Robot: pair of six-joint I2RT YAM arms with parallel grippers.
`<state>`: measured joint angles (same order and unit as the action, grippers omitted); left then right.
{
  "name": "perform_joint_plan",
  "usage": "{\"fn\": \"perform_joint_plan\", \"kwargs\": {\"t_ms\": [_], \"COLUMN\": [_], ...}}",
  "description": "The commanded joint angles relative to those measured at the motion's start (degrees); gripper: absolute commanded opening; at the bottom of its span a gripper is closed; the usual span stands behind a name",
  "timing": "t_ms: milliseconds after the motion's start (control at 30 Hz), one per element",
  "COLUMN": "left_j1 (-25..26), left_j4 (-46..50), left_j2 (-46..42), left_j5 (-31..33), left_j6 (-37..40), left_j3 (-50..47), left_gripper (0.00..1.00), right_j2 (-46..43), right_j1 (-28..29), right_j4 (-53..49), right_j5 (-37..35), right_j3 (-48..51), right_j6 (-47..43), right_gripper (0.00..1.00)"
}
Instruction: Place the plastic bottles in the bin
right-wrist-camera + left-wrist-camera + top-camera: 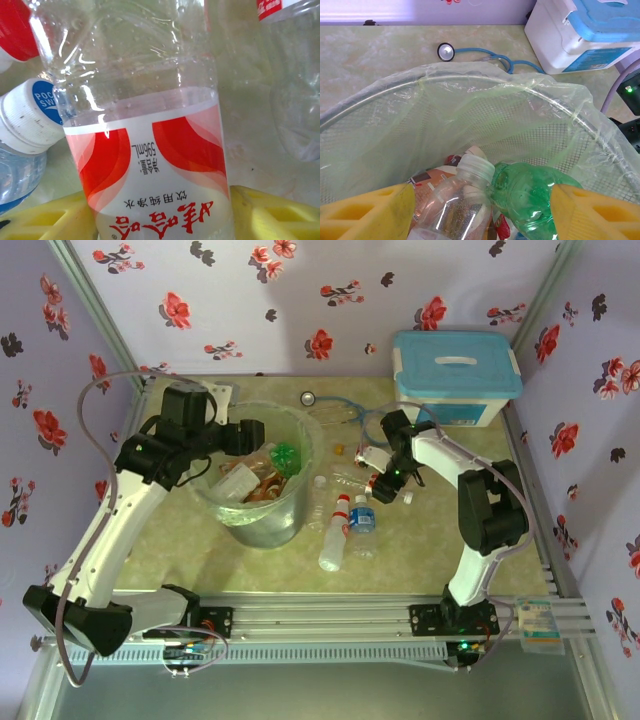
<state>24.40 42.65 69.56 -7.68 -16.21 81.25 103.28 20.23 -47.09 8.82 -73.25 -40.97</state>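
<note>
Right of bin, on worktop: R fingers open around red-label bottle at label; close, lift straight, don't nudge white-cap bottle beside. L fingers apart above bin, nothing gripped; move L off before drop

Bright, even light; glare streaks the close, soft-focused bottle.

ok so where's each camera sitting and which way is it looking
top external: above and behind, looking down on the table; left arm and right arm show, bases nearest.
left wrist: over the bin, looking forward and down into it at the green bottle; its yellow fingers show.
right wrist: low, close on a red-labelled bottle between its yellow fingers.
shared: top external and left wrist both catch the green bottle and white box.
</note>
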Motion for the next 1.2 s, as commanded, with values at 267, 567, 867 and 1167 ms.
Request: {"fn": "perform_joint_plan", "kwargs": {"t_ms": [267,567,867,1167], "left_j1": [-0.6,-0.6,0.4,5.8], "left_j4": [-1.7,-12.2,-35.5,-45.9], "left_j2": [-0.7,-1.8,2.4,10.4], "left_j5": [0.2,-5.1,-14.1,-14.4], "left_j6": [-2.0,-12.7,-25.9,-30.0], "left_j3": [1.4,2.6,1.5,5.8], "left_gripper": [0.73,0.77,0.78,0.84], "right_j2": [-8.6,-18.5,-27.2,-29.7], "right_j1": [-0.2,-1.9,-2.7,7.4], "right_j4": [-3.0,2.3,4.7,9.6], "right_j5": [-1.7,-8.9,-11.8,-9.7], "right_j3": [-2.2,-4.6,-11.4,-17.0], "right_j6": [2.2,12.4,21.1,19.6], "right_gripper": [0.64,0.63,0.61,0.60]}}
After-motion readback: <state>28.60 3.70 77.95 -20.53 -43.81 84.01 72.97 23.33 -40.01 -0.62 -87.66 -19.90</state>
